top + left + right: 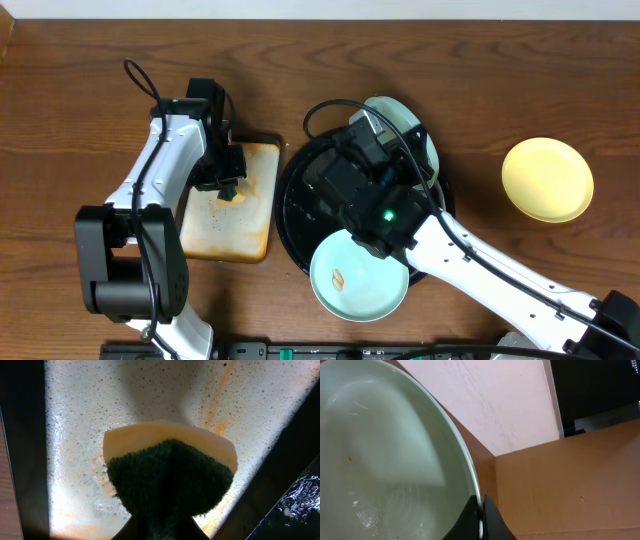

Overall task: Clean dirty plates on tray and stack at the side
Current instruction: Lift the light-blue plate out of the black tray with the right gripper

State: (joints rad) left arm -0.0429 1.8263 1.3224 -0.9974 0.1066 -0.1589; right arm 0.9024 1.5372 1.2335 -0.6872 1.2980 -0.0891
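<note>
Black and glossy, the tray (291,205) sat mid-table with two mint plates on or over it. The near plate (365,285) lay at the tray's front edge, overhanging the rim towards the camera side, and had a small orange smear (338,279) left of its middle. The far plate (412,125) was above the tray's back edge, mostly hidden under the right arm in the overhead view. The right gripper (481,501) had its jaws closed tight on that plate's rim, one finger on each face. The wrist view showed the plate's pale hollow wet and streaked, with a tiny orange speck near its left side. Whether the plate was lifted clear of the tray could not be told.

The yellow plate (547,179) lay alone on the wood, well apart to the right of the tray.

Left of the tray, just beside it, lay a cream tray (252,228) stained orange and covered in foam. The left gripper (231,184) hung over it, jaws pinched on a sponge (170,480). The sponge's green scouring side bulged towards the camera and its yellow side faced the foamy surface; whether it touched could not be told.
</note>
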